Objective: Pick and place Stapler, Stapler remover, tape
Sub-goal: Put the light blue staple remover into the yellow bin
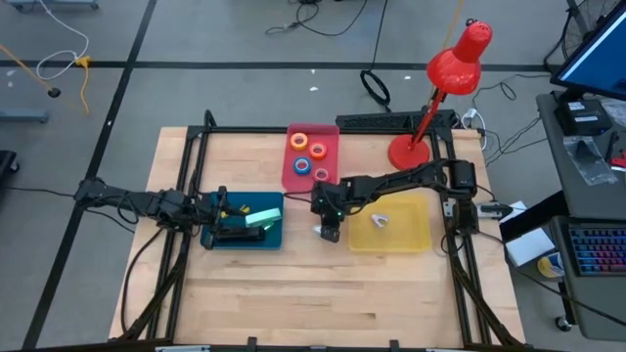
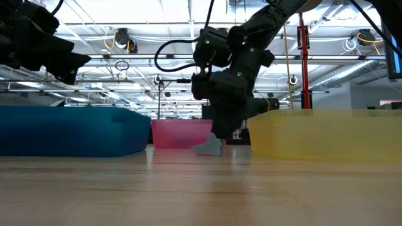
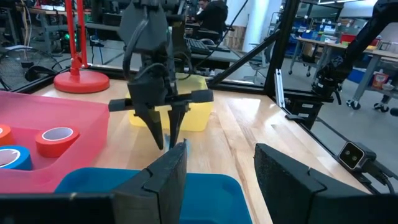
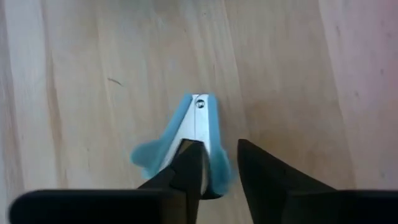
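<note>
Pale-blue plastic staple remover (image 4: 186, 140) lies on the wooden table (image 1: 293, 293) between the blue tray (image 1: 269, 238) and yellow tray (image 1: 411, 235), straddled by the right gripper (image 4: 214, 163)'s narrow, not visibly clamped fingers; an off-centre pinch risks squirting it sideways, while the left gripper (image 3: 217, 180) waits half-open and empty over the blue tray.

A robotics lab: a pale wooden bench (image 1: 293, 293) in a black metal frame (image 1: 196, 137), cables across the grey floor (image 1: 196, 39), desks with equipment and overhead ducting behind.
</note>
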Tool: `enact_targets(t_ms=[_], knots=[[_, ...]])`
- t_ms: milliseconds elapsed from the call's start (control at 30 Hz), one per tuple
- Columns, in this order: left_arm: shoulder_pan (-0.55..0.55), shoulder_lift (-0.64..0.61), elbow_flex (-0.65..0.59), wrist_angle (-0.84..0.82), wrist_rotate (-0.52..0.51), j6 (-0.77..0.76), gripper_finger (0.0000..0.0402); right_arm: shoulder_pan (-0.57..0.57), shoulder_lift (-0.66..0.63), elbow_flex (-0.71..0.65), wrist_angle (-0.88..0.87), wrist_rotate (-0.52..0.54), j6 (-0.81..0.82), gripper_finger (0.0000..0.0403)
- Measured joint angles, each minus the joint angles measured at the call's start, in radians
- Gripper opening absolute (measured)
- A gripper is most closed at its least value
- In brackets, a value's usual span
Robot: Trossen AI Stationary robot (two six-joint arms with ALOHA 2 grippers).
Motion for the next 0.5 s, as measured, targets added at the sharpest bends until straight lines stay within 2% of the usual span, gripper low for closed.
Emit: enact_targets(t_ms=[233,500], knots=[[0.000,0.000,0.000,0.000,0.000,0.007,0.0186,0.000,-0.002,0.001,-0.013,0.000,0.001,0.0027],[0.000,0.000,0.000,0.000,0.000,0.006,0.0186,0.010,-0.017,0.001,-0.027,-0.001,0.027,0.0024]])
